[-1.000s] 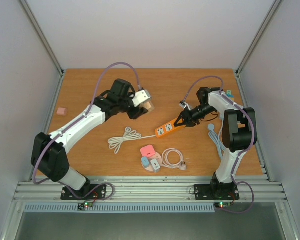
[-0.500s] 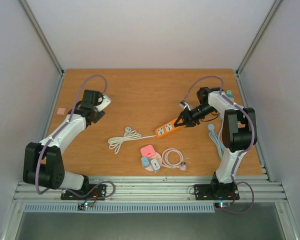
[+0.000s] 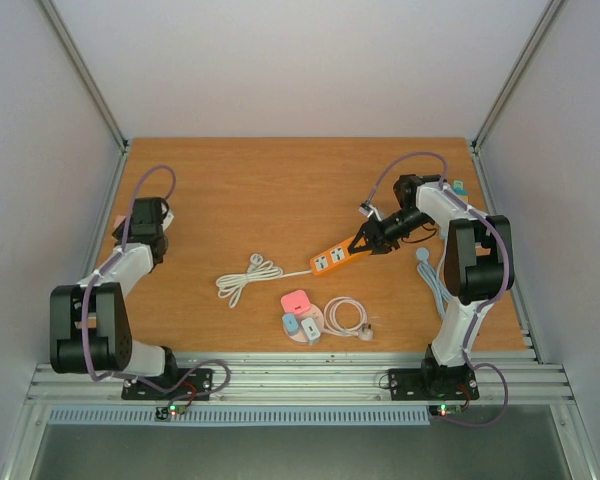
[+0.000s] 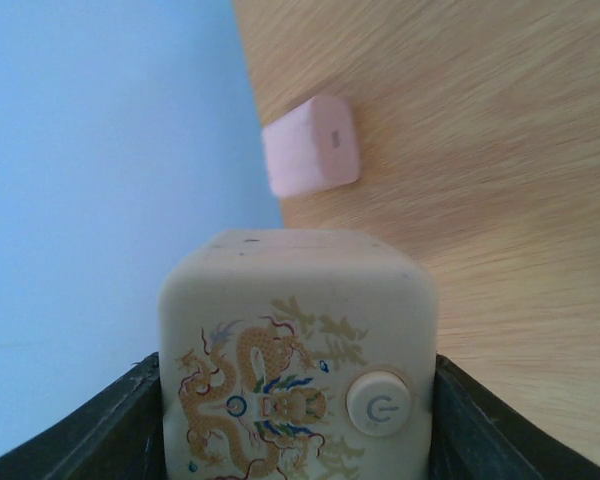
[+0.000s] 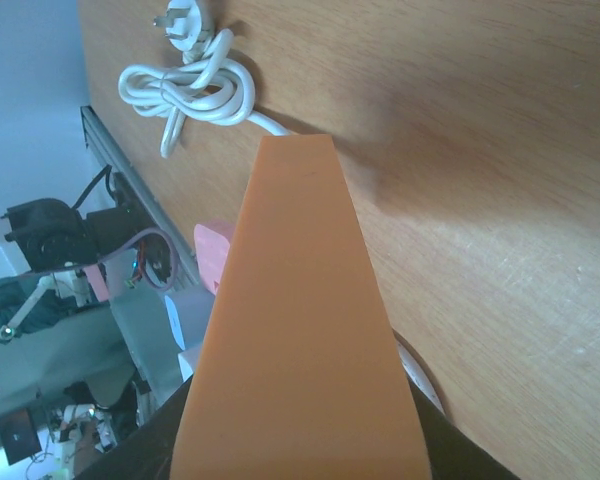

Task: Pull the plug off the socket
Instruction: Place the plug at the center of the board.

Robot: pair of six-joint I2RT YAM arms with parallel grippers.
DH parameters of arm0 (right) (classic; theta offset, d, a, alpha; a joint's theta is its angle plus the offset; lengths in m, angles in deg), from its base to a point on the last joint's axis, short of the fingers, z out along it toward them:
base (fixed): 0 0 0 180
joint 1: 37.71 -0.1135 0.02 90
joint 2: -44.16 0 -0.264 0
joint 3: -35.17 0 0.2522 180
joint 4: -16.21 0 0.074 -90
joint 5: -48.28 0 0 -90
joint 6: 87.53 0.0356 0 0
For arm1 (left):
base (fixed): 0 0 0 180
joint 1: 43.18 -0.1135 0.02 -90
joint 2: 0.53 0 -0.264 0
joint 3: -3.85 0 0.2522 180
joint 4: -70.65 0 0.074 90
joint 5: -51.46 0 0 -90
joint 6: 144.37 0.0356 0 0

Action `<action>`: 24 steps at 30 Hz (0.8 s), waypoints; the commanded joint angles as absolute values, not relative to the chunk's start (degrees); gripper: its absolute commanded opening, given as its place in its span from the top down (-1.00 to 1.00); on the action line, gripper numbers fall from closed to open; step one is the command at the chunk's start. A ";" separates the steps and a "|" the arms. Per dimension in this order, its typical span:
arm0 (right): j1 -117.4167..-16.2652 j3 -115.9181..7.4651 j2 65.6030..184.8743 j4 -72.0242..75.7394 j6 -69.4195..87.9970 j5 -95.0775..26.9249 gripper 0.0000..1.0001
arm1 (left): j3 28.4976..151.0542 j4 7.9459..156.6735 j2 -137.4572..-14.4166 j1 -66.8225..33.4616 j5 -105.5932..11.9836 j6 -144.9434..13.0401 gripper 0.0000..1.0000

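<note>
Wooden tabletop (image 3: 280,190): left gripper (image 4: 298,420) is clamping the cream dragon-printed cube plug (image 4: 295,330) beside a pink block (image 4: 311,147), at the left edge; right gripper (image 3: 365,240) is pinching the orange socket strip (image 3: 335,257), white coiled cord (image 3: 246,277) trailing left.

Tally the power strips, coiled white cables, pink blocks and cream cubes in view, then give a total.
orange power strip: 1
coiled white cables: 2
pink blocks: 2
cream cube: 1
Total: 6
</note>
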State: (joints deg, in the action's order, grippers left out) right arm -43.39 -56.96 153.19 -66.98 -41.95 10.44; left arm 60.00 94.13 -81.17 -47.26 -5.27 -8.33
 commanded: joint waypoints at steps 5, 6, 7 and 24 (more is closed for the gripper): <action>-43.08 -56.81 152.10 -67.38 -42.17 11.98 0.98 | 55.68 73.24 -86.50 -52.15 1.18 -0.95 0.99; -43.08 -56.81 152.17 -67.36 -42.20 11.98 0.98 | 55.11 71.90 -87.34 -52.42 1.20 -0.38 0.99; -43.08 -56.81 152.21 -67.41 -42.25 11.99 0.98 | 54.66 70.29 -88.03 -52.60 1.31 0.03 0.99; -43.10 -56.90 152.59 -67.54 -42.39 11.99 0.98 | 54.99 67.81 -96.92 -53.50 0.34 -1.16 0.51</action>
